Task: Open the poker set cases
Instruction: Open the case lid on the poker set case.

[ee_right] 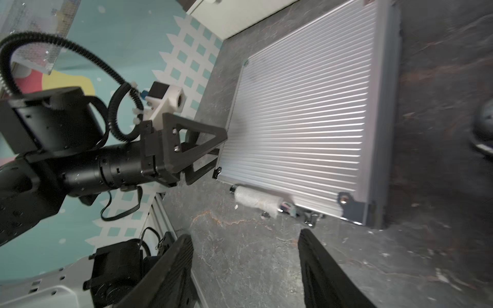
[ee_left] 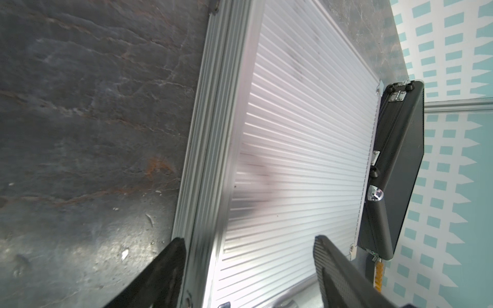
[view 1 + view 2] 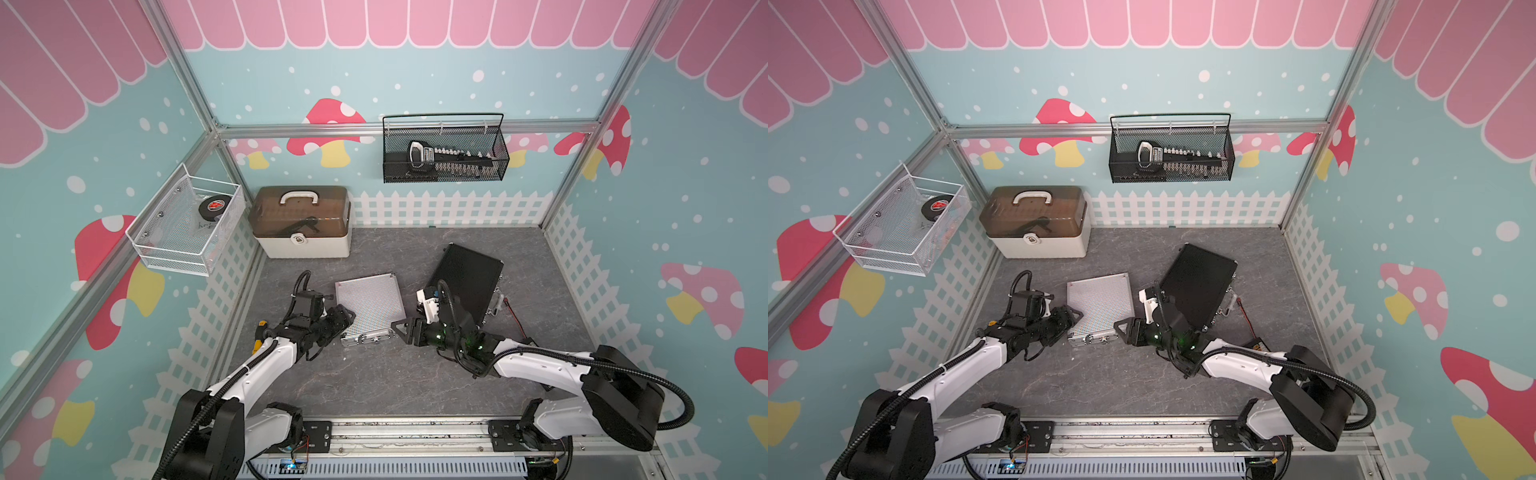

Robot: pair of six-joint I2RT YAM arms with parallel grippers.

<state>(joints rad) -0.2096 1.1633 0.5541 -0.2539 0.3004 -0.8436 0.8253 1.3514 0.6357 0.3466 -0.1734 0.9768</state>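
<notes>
Grey marbled tabletop (image 3: pixel 374 382) fills the floor of a booth with mushroom-print walls (image 3: pixel 685 208), and a beige box (image 3: pixel 303 232) stands at the back, well beyond both sets of jaws. From the near rail the left arm reaches forward and low, wrist turned inward. The left gripper (image 3: pixel 345 318) has its jaws spread wide across the side edge of the silver case (image 3: pixel 370 301), which lies flat with its ribbed lid up. In the left wrist view one finger (image 2: pixel 165 269) sits outside the case wall over the tabletop and the other finger (image 2: pixel 336 266) hangs over the lid; whether either presses on the metal cannot be told. The right arm bends at the elbow and sweeps across, and the right gripper (image 1: pixel 245 233) points at the same case from the opposite side. Its jaws stand apart over bare tabletop and hold nothing. Just past their tips lie the case's white-wrapped handle (image 1: pixel 256 200) and a metal latch (image 1: pixel 309 216). The black case (image 3: pixel 469 282) lies askew behind the right gripper's wrist, which covers its near corner; whether its lid is raised is unclear.
</notes>
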